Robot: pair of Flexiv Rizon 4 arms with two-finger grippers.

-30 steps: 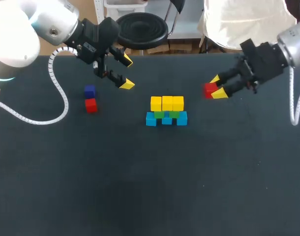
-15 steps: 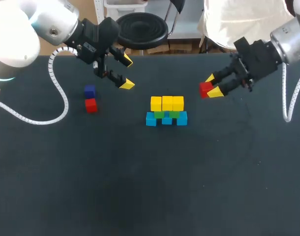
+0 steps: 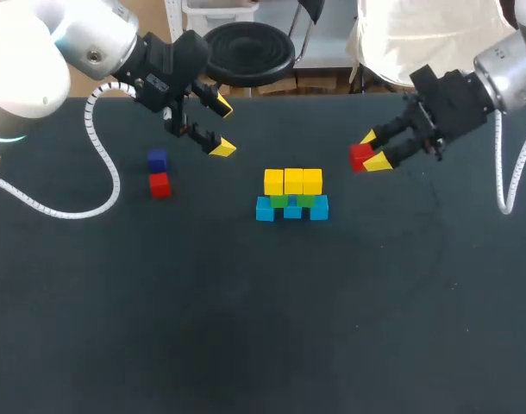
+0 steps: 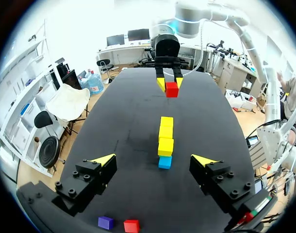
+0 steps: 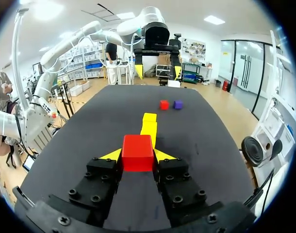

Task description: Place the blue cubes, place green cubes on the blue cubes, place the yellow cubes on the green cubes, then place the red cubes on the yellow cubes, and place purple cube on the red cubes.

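**Red cube gripped off to one side of the stack**

Head view: in the middle of the table (image 3: pixel 246 328) we see the stack (image 3: pixel 292 197). It has blue cubes (image 3: pixel 265 210) at the bottom, green cubes (image 3: pixel 280 201) on them and a row of three yellow cubes (image 3: pixel 293 181) on top. Well to its left a purple cube (image 3: pixel 157 159) and a loose red cube (image 3: pixel 159 185) lie close together, the red one nearer to us. Our left gripper (image 3: pixel 222 128) hangs between that pair and the stack, farther back, with its fingers spread wide and nothing between them. Our right gripper (image 3: pixel 372 151) is to the right of the stack and apart from it, clamped on the held red cube (image 3: pixel 360 155). Nothing lies between it and the stack.

Left wrist view: ahead of the wide-open left gripper (image 4: pixel 154 160) the yellow cubes (image 4: pixel 166 138) run away from us in a line, with one of the blue cubes (image 4: pixel 164 162) showing at the near end. Beyond them the right gripper (image 4: pixel 171 83) faces us, pinching the held red cube (image 4: pixel 172 89). The purple cube (image 4: pixel 106 222) and loose red cube (image 4: pixel 131 225) sit side by side under the gripper.

Right wrist view: both fingers of the right gripper (image 5: pixel 137 155) press the sides of the held red cube (image 5: pixel 137 152). Straight ahead is the row of yellow cubes (image 5: pixel 149 124). Farther on are the loose red cube (image 5: pixel 164 104) and purple cube (image 5: pixel 177 104), and above them the left gripper (image 5: pixel 156 70), open.
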